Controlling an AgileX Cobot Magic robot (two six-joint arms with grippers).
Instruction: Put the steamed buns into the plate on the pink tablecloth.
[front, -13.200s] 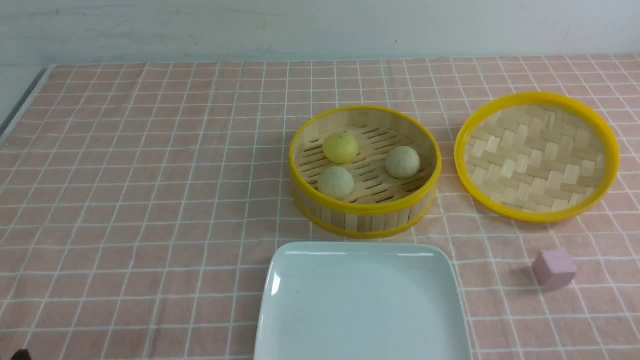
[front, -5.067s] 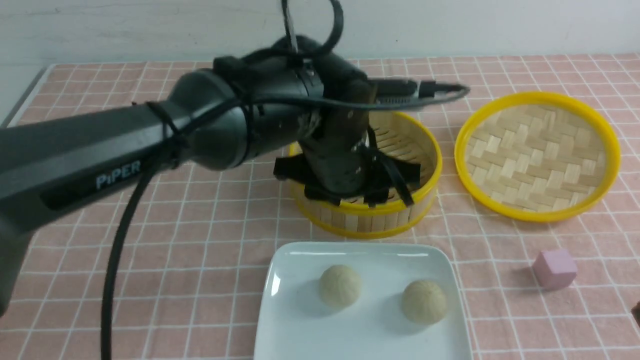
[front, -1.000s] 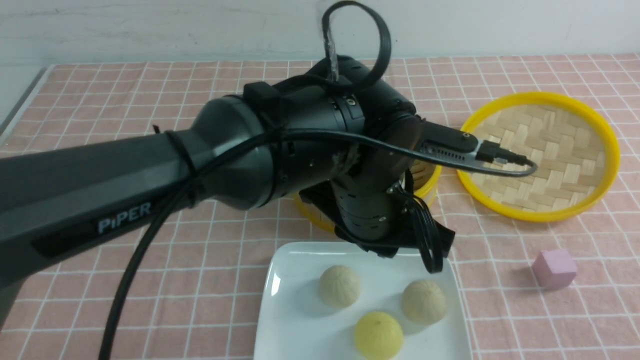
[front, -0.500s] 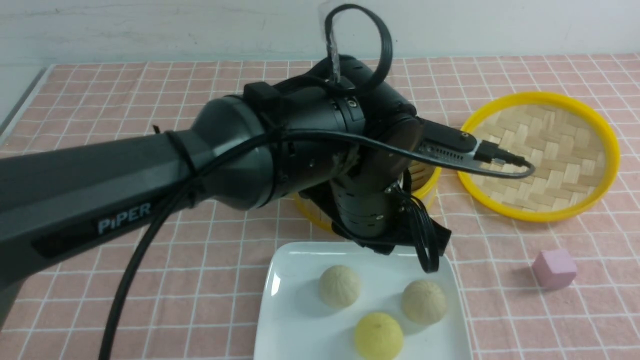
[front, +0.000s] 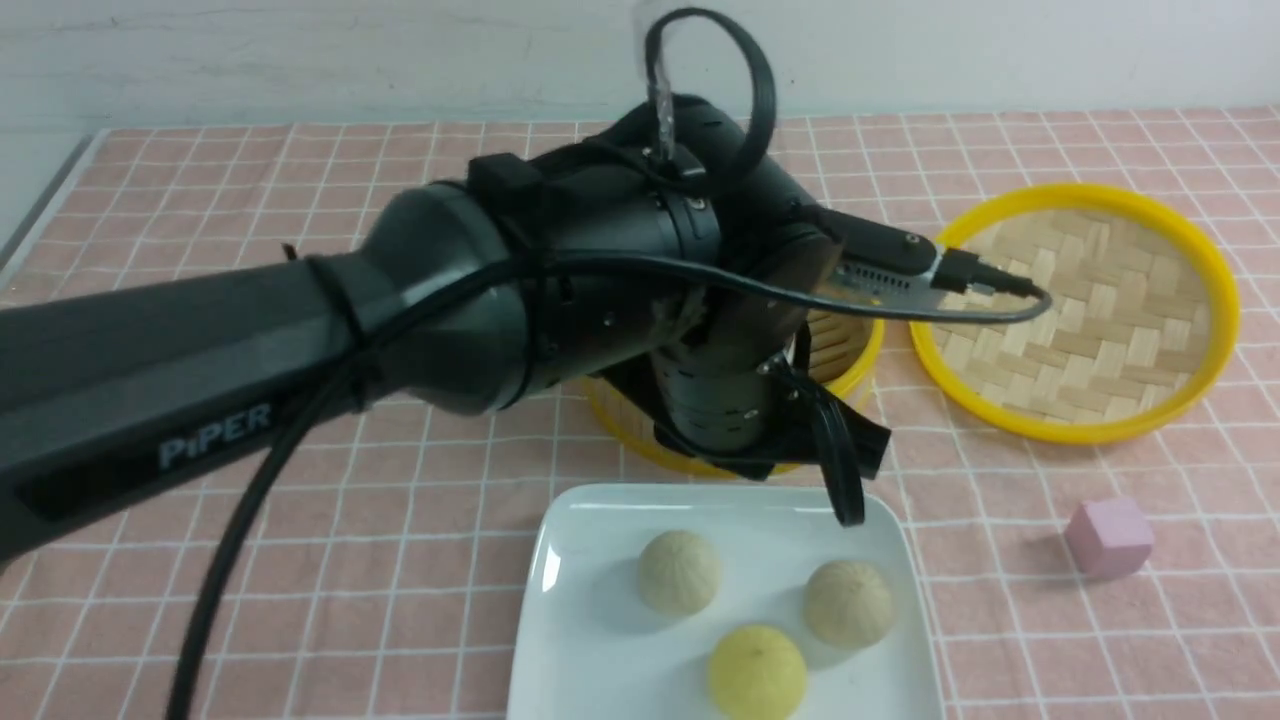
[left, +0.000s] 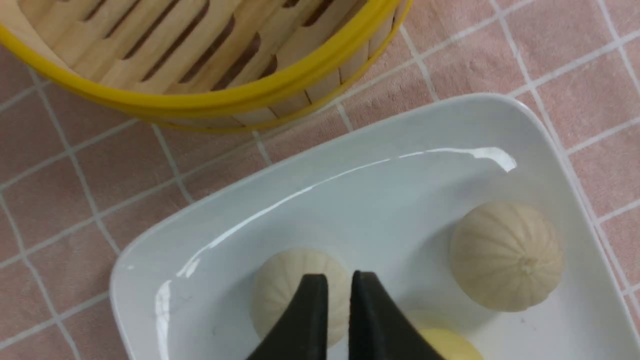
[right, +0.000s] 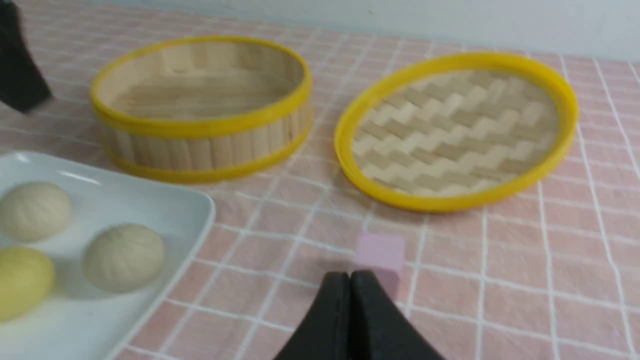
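Three steamed buns lie in the white plate (front: 556, 560) on the pink tablecloth (front: 300, 520): a beige bun (front: 680, 571), a second beige bun (front: 849, 602) and a yellow bun (front: 757, 672). My left arm (front: 600, 290) hangs above the plate's far edge. In the left wrist view my left gripper (left: 338, 282) is slightly open and empty, above one beige bun (left: 277, 295); the other beige bun (left: 506, 255) and the yellow bun (left: 452, 347) lie beside it. My right gripper (right: 350, 280) is shut and empty, low over the cloth.
The empty bamboo steamer (front: 850, 350) stands just behind the plate, largely hidden by my left arm. Its woven lid (front: 1075, 310) lies to the right. A small pink cube (front: 1108, 537) sits right of the plate, just beyond my right fingertips (right: 381, 252).
My left wrist has risen and drawn back from the plate towards the steamer. The three buns have moved from the steamer to the plate.
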